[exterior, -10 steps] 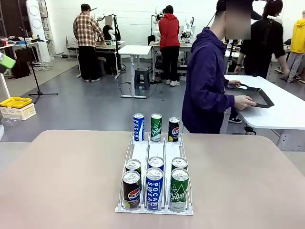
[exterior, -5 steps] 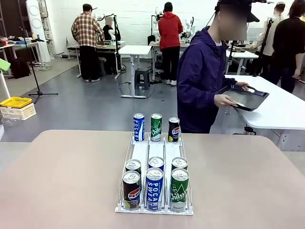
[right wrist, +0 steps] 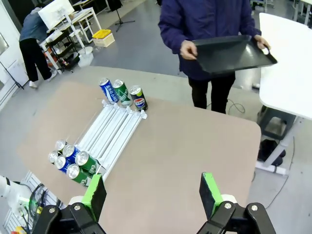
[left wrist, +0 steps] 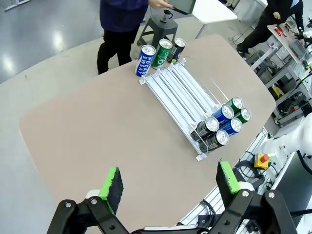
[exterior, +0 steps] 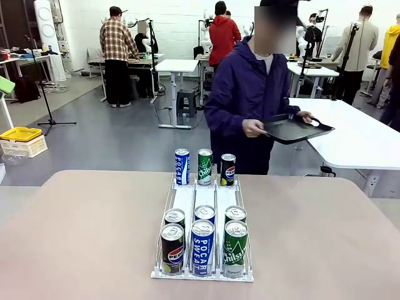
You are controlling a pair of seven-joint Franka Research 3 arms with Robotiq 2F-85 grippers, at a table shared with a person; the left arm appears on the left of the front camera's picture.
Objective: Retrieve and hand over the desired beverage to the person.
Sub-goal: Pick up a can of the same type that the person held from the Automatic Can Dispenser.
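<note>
A tray (exterior: 294,129) is being held level by the person (exterior: 244,94), likely to receive one of the cans (exterior: 202,245); left fingers (left wrist: 112,187) and right fingers (right wrist: 209,191) are being held released, empty.

We see bright, even overhead light, glare on the grey floor (left wrist: 48,29) at ten o'clock, faint shadows under the cans (exterior: 202,247), wrist views bowed at the edges, near things sharp.
</note>
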